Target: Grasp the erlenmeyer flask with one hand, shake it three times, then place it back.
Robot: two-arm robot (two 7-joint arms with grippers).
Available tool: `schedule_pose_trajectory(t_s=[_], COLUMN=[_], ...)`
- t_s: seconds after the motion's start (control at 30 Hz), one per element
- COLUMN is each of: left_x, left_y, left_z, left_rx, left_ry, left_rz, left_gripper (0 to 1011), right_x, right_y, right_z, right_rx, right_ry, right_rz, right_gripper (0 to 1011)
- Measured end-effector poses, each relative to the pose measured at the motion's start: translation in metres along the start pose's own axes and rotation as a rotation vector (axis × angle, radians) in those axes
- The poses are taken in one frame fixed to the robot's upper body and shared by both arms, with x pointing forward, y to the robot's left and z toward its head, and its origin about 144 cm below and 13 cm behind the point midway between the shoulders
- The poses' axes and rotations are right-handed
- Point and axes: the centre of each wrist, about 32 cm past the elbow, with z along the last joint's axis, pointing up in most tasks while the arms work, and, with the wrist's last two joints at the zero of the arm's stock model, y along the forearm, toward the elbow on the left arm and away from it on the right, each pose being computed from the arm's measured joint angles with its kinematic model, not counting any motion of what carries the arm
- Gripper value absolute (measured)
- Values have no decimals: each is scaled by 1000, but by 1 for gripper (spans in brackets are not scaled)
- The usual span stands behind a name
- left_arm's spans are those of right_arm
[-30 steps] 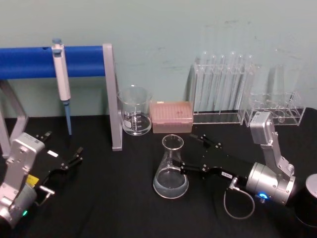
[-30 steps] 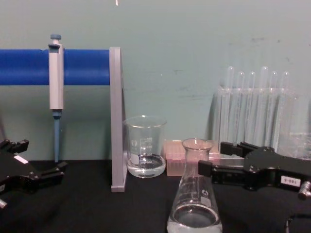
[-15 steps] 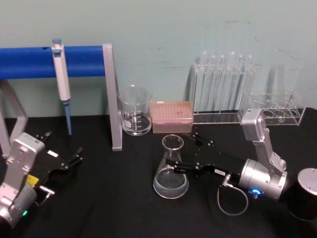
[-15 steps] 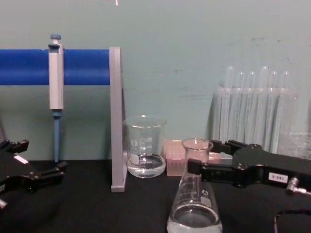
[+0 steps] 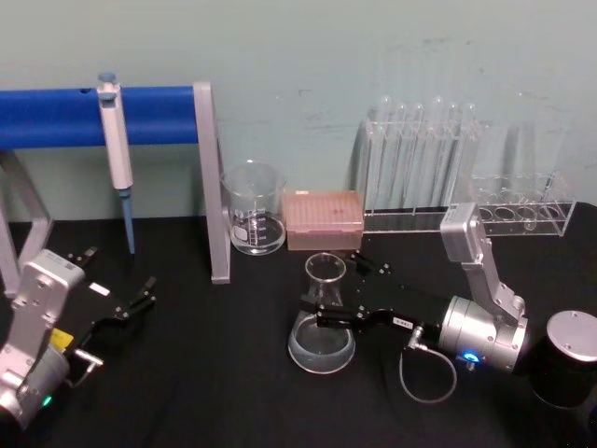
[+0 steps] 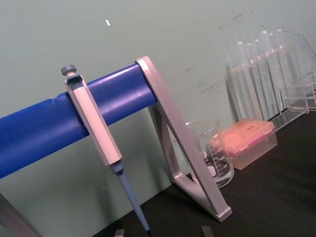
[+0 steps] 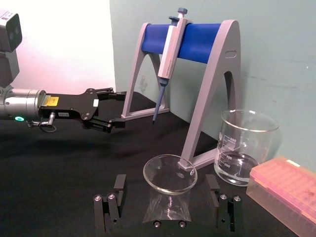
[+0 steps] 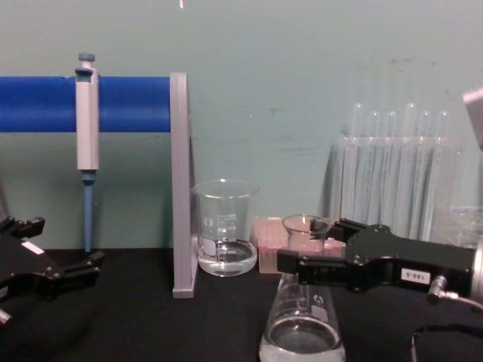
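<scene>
Right wrist view: right gripper point(image 7: 166, 180) spread wide astride erlenmeyer flask point(image 7: 168, 207) neck, flask upright on table point(image 7: 59, 163) nr tip box point(image 7: 281, 187); close centred, gentle squeeze below rim; left gripper point(image 7: 119, 107) idle, spread, far left.

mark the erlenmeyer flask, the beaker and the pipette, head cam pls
erlenmeyer flask point(image 5: 321, 349): head view, on the wide base, below the neck.
beaker point(image 5: 254, 224): head view, on the front glass wall.
pipette point(image 5: 115, 140): head view, on the grey body, above the blue tip.
</scene>
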Motion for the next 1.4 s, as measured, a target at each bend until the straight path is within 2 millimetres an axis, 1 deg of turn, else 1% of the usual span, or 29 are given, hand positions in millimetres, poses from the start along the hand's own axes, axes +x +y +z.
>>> schedule_pose_trajectory(t_s=[0.53,1.33,1.4], left_x=[0,0,0], left_y=[0,0,0], left_z=[0,0,0], left_rx=[0,0,0], left_ry=[0,0,0], left_rz=[0,0,0], left_gripper=[1001,1001,1001], right_x=[1,1,1], right_y=[7,7,7], right_z=[-2,-2,-2], right_rx=[-16,-18,-18], right_ry=[7,8,8], right_rz=[-12,-15,-15], right_gripper=[1000,1000,959])
